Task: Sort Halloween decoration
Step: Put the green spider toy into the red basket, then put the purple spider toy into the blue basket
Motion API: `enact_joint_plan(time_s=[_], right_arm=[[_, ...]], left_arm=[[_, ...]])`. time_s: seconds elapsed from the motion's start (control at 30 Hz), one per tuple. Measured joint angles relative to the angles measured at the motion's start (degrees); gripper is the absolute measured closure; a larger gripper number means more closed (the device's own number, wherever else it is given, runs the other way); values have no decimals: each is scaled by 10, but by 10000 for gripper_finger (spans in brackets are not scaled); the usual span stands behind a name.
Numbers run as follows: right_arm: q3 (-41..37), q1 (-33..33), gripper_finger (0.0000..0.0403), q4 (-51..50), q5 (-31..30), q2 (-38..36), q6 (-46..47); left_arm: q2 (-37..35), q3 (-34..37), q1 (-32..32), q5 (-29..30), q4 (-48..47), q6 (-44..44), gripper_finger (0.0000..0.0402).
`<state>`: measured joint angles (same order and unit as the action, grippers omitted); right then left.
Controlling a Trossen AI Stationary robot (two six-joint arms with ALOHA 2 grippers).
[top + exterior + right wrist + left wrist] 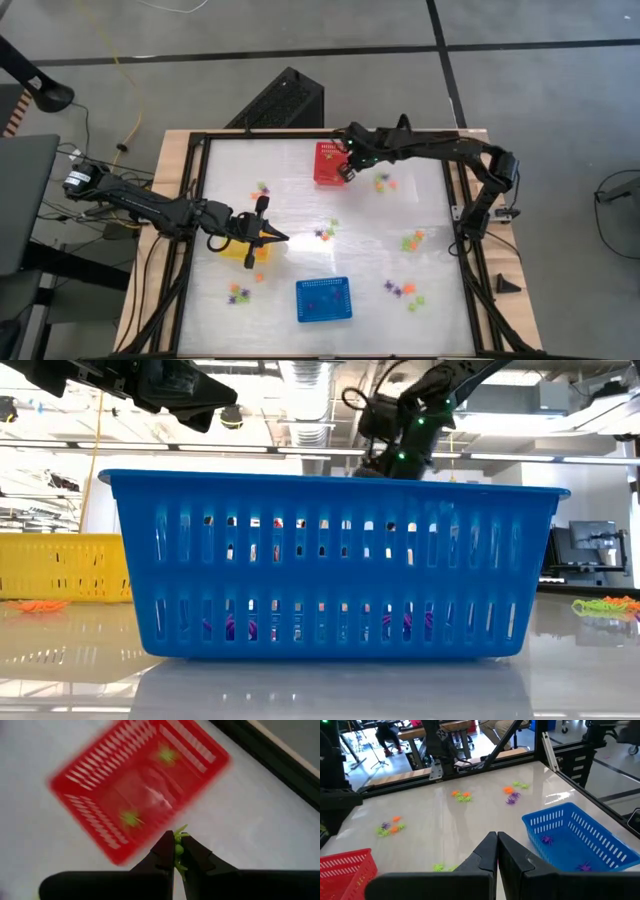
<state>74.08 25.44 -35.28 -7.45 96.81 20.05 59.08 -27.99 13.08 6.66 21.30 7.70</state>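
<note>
Nearest the low camera, the blue basket [323, 300] already holds a few purple trinkets. Beyond it, the left end effector [272, 236] hangs closed and empty over the yellow basket [247, 252]. Farthest from the blue basket, the right end effector [176, 851] pinches a light green trinket [177, 845] beside the red basket [135, 790], which holds two green ones. Many trinkets still lie scattered on the tabletop [300, 200], so sorting looks far from finished.
</note>
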Motion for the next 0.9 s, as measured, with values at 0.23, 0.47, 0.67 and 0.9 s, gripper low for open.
enact_joint_plan(time_s=[0.23, 0.47, 0.67, 0.9], right_arm=[[0, -24, 359, 112, 0, 0, 10], [0, -35, 330, 163, 0, 0, 4], [0, -35, 287, 166, 0, 0, 4], [0, -28, 215, 151, 12, -1, 5]], left_arm=[[0, 0, 0, 0, 0, 0, 401], [0, 0, 0, 0, 0, -2, 401], [0, 0, 0, 0, 0, -2, 401], [0, 0, 0, 0, 0, -2, 401]])
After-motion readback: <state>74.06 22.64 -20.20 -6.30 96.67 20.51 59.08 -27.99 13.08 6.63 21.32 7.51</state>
